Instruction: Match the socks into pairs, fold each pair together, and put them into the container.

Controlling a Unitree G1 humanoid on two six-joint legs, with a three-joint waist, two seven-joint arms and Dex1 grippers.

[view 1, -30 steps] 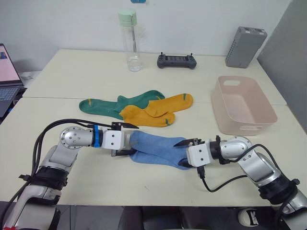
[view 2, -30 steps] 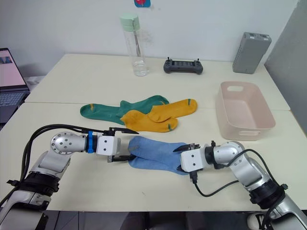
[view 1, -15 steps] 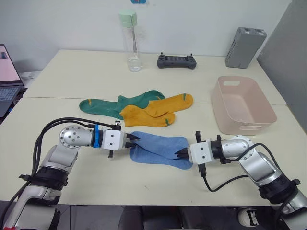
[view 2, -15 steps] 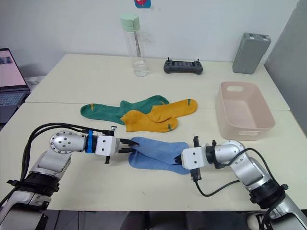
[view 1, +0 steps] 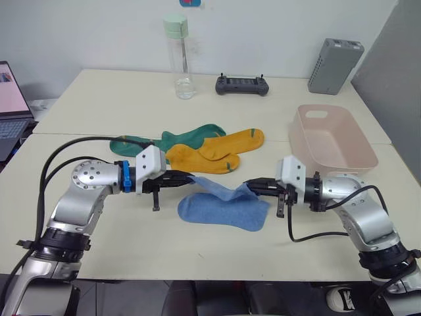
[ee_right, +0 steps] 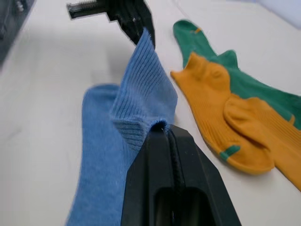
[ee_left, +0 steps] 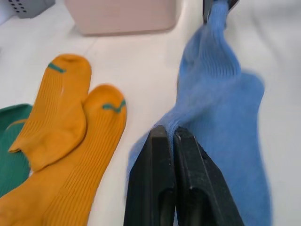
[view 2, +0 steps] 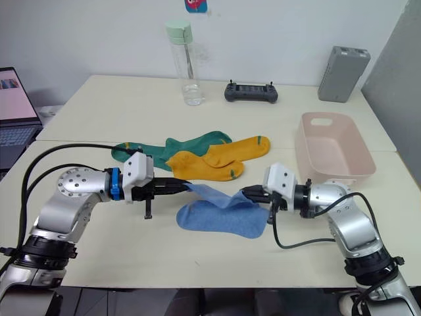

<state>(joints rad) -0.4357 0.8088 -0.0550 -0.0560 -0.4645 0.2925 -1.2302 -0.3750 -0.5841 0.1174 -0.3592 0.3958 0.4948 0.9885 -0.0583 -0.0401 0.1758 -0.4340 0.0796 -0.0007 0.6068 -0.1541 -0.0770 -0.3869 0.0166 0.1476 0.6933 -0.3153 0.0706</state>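
Light blue socks (view 1: 223, 210) lie at the front middle of the table, their far edge lifted into a ridge. My left gripper (view 1: 189, 176) is shut on the left end of that ridge. My right gripper (view 1: 250, 185) is shut on its right end. The left wrist view has black fingers (ee_left: 157, 179) pinching blue fabric (ee_left: 211, 94). The right wrist view has ribbed blue cloth (ee_right: 141, 89) rising from the shut tips. Just behind lie two mustard yellow socks (view 1: 217, 150), overlapping the dark green socks (view 1: 187, 138). The pale pink container (view 1: 358, 161) stands empty at the right.
A clear bottle with a green cap (view 1: 177, 56), a black controller (view 1: 242, 83) and a grey ribbed box (view 1: 335, 64) stand along the far edge. A laptop (view 1: 10, 99) sits at the far left. A seam (view 1: 66, 134) crosses the table behind the socks.
A second ago both grippers stood open at the ends of the blue socks. They have shut on the fabric and raised its far edge off the table.
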